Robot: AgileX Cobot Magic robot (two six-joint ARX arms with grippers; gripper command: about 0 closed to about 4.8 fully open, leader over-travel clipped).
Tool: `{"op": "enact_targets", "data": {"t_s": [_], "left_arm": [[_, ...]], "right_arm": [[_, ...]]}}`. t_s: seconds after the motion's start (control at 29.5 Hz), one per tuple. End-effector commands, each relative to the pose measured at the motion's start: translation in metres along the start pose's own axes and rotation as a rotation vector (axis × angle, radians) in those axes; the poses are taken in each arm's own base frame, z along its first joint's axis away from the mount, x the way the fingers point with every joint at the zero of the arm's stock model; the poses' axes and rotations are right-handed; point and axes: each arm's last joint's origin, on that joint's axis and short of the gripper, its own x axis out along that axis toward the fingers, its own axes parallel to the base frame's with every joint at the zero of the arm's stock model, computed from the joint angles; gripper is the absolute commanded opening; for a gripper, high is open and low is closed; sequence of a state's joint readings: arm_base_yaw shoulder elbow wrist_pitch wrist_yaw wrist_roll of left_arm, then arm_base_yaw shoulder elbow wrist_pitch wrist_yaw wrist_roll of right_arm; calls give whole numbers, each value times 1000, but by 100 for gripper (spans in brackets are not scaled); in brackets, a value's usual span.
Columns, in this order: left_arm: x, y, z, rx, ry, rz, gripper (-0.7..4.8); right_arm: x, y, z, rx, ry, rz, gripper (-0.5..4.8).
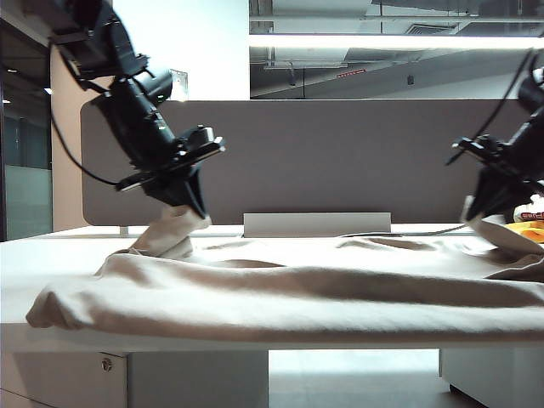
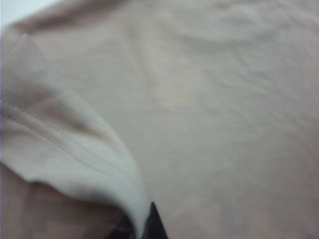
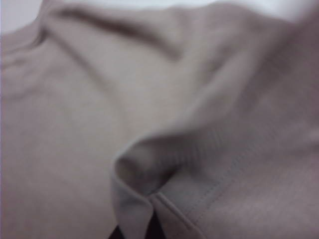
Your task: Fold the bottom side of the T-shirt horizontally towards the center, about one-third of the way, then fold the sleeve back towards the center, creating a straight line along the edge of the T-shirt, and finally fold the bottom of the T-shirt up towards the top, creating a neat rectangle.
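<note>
fingers first: both sets are clamped on cloth. my left fingers (image 1: 197, 206), up over the left part of the desk (image 1: 17, 280) in the exterior view, are pinched on a stitched edge of the t-shirt (image 1: 280, 289); the left wrist view shows that hem (image 2: 65, 149) running down into the dark fingertips (image 2: 154, 224). my right fingers (image 1: 473, 212), over the right end of the desk, hold another edge the same way, and the right wrist view shows a seamed fold (image 3: 199, 199) gathered at their tips (image 3: 152, 229). i cannot say for certain which edge each one has; the double stitching suggests a hem band.

the t-shirt lies spread across most of the desk, nearly its whole width, rumpled in a long ridge toward the near edge, with two peaks of cloth drawn up to my fingers at the far side. a low white box (image 1: 316, 224) sits behind it near the grey partition (image 1: 340, 161), and something yellow (image 1: 531, 229) shows at the far right, close to my right arm.

i judge this as a fold in mid-carry: lifted edge to be brought over the body of the shirt. to do it well i would keep both arms level with each other and moving at one pace, so the cloth between them stays taut and the crease lands straight. i would carry it low, lay it down before letting go, and watch that the right side does not drag toward the yellow thing. the ridge near the front may bunch under the fold, so i would pull gently to flatten it.
</note>
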State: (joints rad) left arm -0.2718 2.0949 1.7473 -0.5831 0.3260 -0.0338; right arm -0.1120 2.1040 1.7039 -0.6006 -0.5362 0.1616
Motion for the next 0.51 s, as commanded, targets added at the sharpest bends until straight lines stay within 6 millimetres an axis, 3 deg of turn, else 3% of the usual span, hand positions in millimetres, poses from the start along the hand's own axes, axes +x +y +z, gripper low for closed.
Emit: {"op": "enact_targets", "data": {"t_s": [0.03,0.27,0.51], "left_arm": [[-1,-9,4,29,-20,-17,-6],[2,-14,3,24,-12,-33,-6],[11,-13,-1,15,15,-106,1]], "right_arm": [[7,22,-3,-44,23,33,-2],[25,55,-13,-105,65,68,-2],[30,64,-18,-115,92,58,0]]}}
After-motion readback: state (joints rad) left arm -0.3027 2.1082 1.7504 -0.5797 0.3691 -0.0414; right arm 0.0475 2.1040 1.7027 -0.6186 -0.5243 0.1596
